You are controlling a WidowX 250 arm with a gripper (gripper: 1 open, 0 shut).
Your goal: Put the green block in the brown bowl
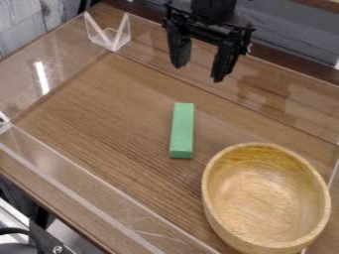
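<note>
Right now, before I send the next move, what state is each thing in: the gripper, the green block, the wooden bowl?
Black gripper: jaws open, pointing down, holding nothing, hanging above the wooden table behind the block.
Long flat bright green block: lying flat on the table, free of the gripper, outside the bowl.
Large round light-brown wooden bowl: upright, empty, at the near right of the block, apart from it.

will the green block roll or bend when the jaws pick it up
Probably neither. The green block is a flat-sided rectangular bar lying flat on the wooden table, so it should stay put rather than roll. It looks solid and straight, likely stiff. Its smooth faces might slip slightly in the open gripper.
</note>
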